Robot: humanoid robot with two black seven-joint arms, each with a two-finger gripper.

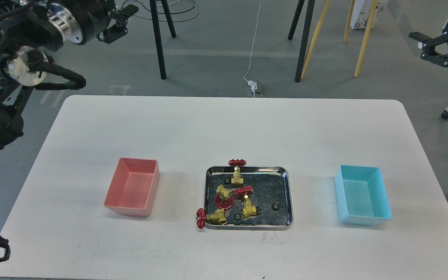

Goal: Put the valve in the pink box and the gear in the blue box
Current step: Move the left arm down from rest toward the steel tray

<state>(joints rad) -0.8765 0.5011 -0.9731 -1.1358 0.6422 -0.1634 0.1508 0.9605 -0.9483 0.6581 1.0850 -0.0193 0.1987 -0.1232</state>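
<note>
Valves (pixel 236 177) and gears (pixel 275 206) all sit in the steel tray (pixel 288 194); pink box (pixel 132 186) and blue box (pixel 364 194) are empty. Your left end effector (pixel 121 19) and right end effector (pixel 434 48) hang spread, holding nothing; nothing is sorted yet.

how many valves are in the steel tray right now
4. One valve at the far edge of the tray, handwheel over the rim; one centre-left; one in the middle; one at the near-left corner, handwheel hanging outside. None seem hidden.
</note>
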